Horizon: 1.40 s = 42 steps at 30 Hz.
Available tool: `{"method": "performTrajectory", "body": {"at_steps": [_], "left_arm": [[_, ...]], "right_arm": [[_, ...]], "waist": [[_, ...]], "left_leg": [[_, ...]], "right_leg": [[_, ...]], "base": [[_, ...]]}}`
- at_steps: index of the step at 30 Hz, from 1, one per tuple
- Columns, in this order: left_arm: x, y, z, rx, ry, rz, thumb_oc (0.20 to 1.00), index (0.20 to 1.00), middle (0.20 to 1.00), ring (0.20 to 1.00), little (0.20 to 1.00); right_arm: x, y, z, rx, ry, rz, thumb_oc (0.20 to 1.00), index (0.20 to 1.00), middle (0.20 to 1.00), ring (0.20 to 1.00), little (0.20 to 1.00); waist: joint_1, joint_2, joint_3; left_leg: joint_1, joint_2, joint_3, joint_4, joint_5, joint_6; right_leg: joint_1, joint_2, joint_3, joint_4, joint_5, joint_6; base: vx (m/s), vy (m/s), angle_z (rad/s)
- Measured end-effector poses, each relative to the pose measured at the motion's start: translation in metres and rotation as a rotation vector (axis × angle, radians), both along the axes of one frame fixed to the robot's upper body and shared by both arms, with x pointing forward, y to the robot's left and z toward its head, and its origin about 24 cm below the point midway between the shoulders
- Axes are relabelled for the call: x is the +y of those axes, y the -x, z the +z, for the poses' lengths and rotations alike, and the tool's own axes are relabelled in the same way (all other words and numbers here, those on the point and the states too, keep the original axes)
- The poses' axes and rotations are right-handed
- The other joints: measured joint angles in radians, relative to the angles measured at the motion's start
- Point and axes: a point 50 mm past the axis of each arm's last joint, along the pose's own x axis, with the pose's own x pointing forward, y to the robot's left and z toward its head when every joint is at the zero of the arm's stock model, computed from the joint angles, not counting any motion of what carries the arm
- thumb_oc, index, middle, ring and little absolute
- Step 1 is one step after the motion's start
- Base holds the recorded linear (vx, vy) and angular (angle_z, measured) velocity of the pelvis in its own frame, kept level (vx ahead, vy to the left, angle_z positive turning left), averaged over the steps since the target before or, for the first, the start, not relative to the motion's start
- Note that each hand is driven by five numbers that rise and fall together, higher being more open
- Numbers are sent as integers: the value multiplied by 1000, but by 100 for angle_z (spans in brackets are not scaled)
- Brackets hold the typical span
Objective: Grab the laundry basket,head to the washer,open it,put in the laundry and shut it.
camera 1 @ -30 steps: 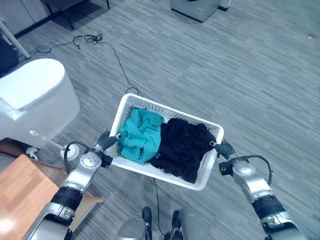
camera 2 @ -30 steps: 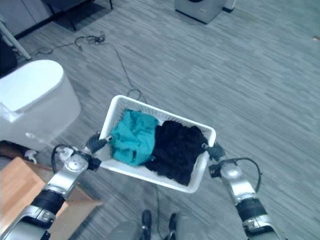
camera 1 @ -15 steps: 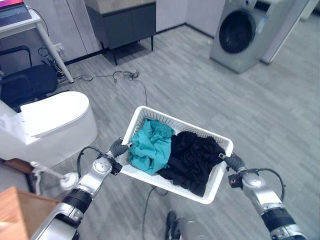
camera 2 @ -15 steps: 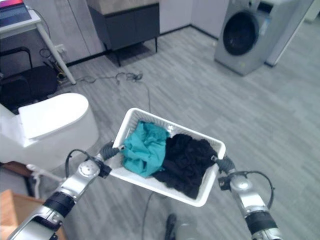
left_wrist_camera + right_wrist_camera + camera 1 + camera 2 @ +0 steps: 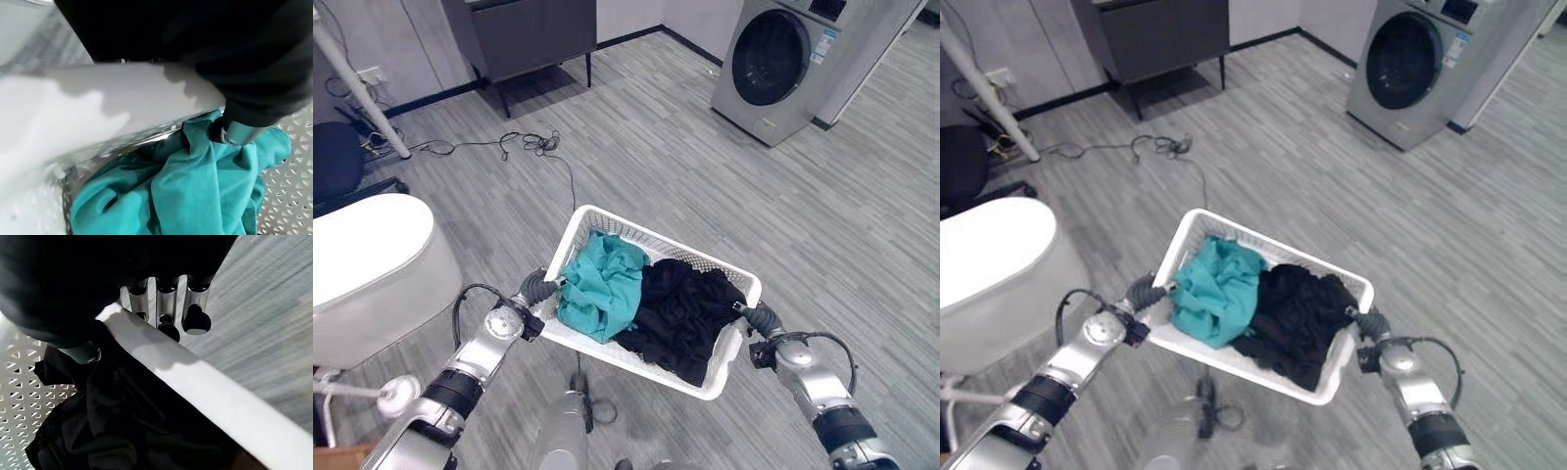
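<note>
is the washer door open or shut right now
Shut. The washer's round dark door sits flush in its front panel, while both hands grip the laundry basket.

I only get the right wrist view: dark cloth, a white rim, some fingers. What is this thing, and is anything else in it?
Observer: A white basket, held up off the floor. Beside the black clothes lies a teal garment.
Visitor: Who holds the other end?
Observer: The left hand grips the rim at the teal end; the right hand has the black end.
Visitor: Where's the washer?
Observer: The washer stands ahead to the right, door shut.
</note>
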Motion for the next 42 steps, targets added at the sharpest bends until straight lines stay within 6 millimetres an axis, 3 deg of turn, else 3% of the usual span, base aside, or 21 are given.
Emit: {"method": "performTrajectory", "body": {"at_steps": [1, 4, 7, 10, 13, 14, 16, 19, 20, 23, 26, 28, 30, 32, 33, 34, 36, 39, 40, 41, 42], "left_arm": [[1, 0, -1, 3, -3, 4, 200, 200, 200, 200, 200], [2, 2, -5, 20, 0, 13, 200, 200, 200, 200, 200], [0, -6, 5, -13, 0, 5, 200, 200, 200, 200, 200], [-1, -16, 17, -52, -8, 1, 200, 200, 200, 200, 200], [0, -21, 24, -69, -23, -1, 200, 200, 200, 200, 200], [-2, -22, 27, -79, -22, -4, 200, 200, 200, 200, 200], [-3, -26, 31, -91, -30, -5, 200, 200, 200, 200, 200], [-10, -28, 32, -101, -38, -13, 200, 200, 200, 200, 200], [-14, -29, 32, -98, -41, -29, 200, 200, 200, 200, 200], [-24, -36, 43, -129, -43, -66, 200, 200, 200, 200, 200], [-25, -39, 48, -144, -42, -69, 200, 200, 200, 200, 200], [-29, -43, 54, -162, -37, -76, 200, 200, 200, 200, 200], [-29, -43, 50, -149, -35, -67, 200, 200, 200, 200, 200], [-29, -40, 38, -106, -39, -63, 200, 200, 200, 200, 200], [-29, -39, 35, -96, -36, -59, 200, 200, 200, 200, 200], [-28, -37, 32, -87, -38, -58, 200, 200, 200, 200, 200], [-32, -41, 36, -101, -35, -68, 200, 200, 200, 200, 200], [-35, -41, 36, -104, -16, -66, 200, 200, 200, 200, 200], [-35, -41, 35, -105, -8, -61, 200, 200, 200, 200, 200], [-36, -42, 37, -110, 3, -57, 200, 200, 200, 200, 200], [-36, -43, 41, -125, 1, -62, 200, 200, 200, 200, 200]], "right_arm": [[3, 1, -2, 6, -8, -1, 200, 200, 200, 200, 200], [1, -3, 0, -3, -6, -5, 200, 200, 200, 200, 200], [3, -2, -3, 6, -14, -11, 200, 200, 200, 200, 200], [3, -11, 3, -10, -11, -19, 200, 200, 200, 200, 200], [6, -21, 11, -51, -16, -28, 200, 200, 200, 200, 200], [5, -21, 11, -51, -11, -31, 200, 200, 200, 200, 200], [5, -28, 18, -77, -12, -41, 200, 200, 200, 200, 200], [2, -26, 17, -78, -13, -63, 200, 200, 200, 200, 200], [-4, -23, 15, -69, -9, -81, 200, 200, 200, 200, 200], [-14, -20, 18, -72, 9, -91, 200, 200, 200, 200, 200], [-15, -22, 23, -93, 15, -85, 200, 200, 200, 200, 200], [-19, -24, 29, -110, 30, -85, 200, 200, 200, 200, 200], [-19, -24, 29, -112, 29, -84, 200, 200, 200, 200, 200], [-19, -16, 18, -65, 30, -85, 200, 200, 200, 200, 200], [-20, -16, 17, -59, 30, -84, 200, 200, 200, 200, 200], [-19, -16, 16, -58, 34, -78, 200, 200, 200, 200, 200], [-24, -18, 22, -67, 50, -73, 200, 200, 200, 200, 200], [-27, -24, 38, -122, 77, -60, 200, 200, 200, 200, 200], [-28, -23, 38, -122, 78, -63, 200, 200, 200, 200, 200], [-29, -23, 39, -123, 83, -66, 200, 200, 200, 200, 200], [-30, -24, 41, -130, 87, -67, 200, 200, 200, 200, 200]], "waist": [[5, -8, 1], [11, 14, 8], [0, -8, 13], [16, -19, 8], [25, -2, 2], [20, -9, -1], [6, -3, 1], [-17, 21, 12], [-47, 45, 19], [-87, 85, 23], [-106, 85, 14], [-107, 86, 2], [-112, 90, 3], [-109, 83, -8], [-103, 102, -8], [-102, 115, -17], [-120, 117, -18], [-143, 124, -23], [-143, 113, -26], [-150, 105, -33], [-140, 104, -33]], "left_leg": [[20, -9, -30, -4, 80, 36], [95, -37, -70, -4, 212, 36], [161, -86, -67, 10, 168, 11], [175, -101, -43, 112, 36, 8], [235, -85, -36, 113, 7, 11], [251, -88, -34, 112, -10, 22], [290, -94, -23, 114, -41, 43], [364, -97, -33, 126, -99, 83], [412, -87, -56, 120, -108, 75], [493, -54, -96, 56, -126, 45], [532, -40, -81, 54, -155, -18], [543, -29, -81, 42, -188, -46], [562, -17, -90, 40, -204, -37], [646, 7, -75, 45, -255, -96], [669, 33, -70, 60, -272, -120], [677, 77, -55, 102, -266, -154], [691, 122, -60, 142, -224, -196], [656, 184, -93, 306, -112, -235], [641, 188, -108, 365, -56, -251], [513, 222, -140, 625, 109, -219], [419, 245, -146, 776, 201, -173]], "right_leg": [[15, -3, 6, 14, -27, 22], [-9, -64, -13, 16, -83, 28], [-57, -99, -9, -15, -36, 3], [-68, -126, 12, 73, -21, -8], [-205, -159, 23, 411, -63, 66], [-227, -167, 28, 429, -35, 77], [-362, -216, 48, 757, 29, 135], [-468, -263, 28, 952, 48, 142], [-512, -300, -19, 993, 36, 94], [-575, -271, -77, 706, 1, 62], [-641, -254, -93, 399, 81, 15], [-713, -262, -50, 185, 172, 83], [-756, -284, -22, 123, 213, 88], [-687, -290, -22, 78, 185, 85], [-676, -271, -32, 94, 267, 79], [-672, -245, -61, 154, 318, 10], [-671, -230, -79, 242, 338, -20], [-621, -180, -95, 322, 218, -73], [-600, -173, -93, 328, 193, -87], [-549, -132, -97, 306, 157, -115], [-535, -107, -90, 289, 139, -136]], "base": [[372, 73, -79], [385, 123, -69], [322, 145, -15], [396, 244, -12], [339, 306, -18], [276, 274, -3], [207, 193, 3], [276, 154, 3], [425, 63, 7], [323, -63, 27], [367, -140, 9], [434, -120, 11], [208, -54, 10], [360, -105, 19], [662, -240, -8], [529, -211, -8], [554, -254, 18], [398, -315, 8], [452, -556, 7], [460, -515, -7], [304, -394, -21]]}}
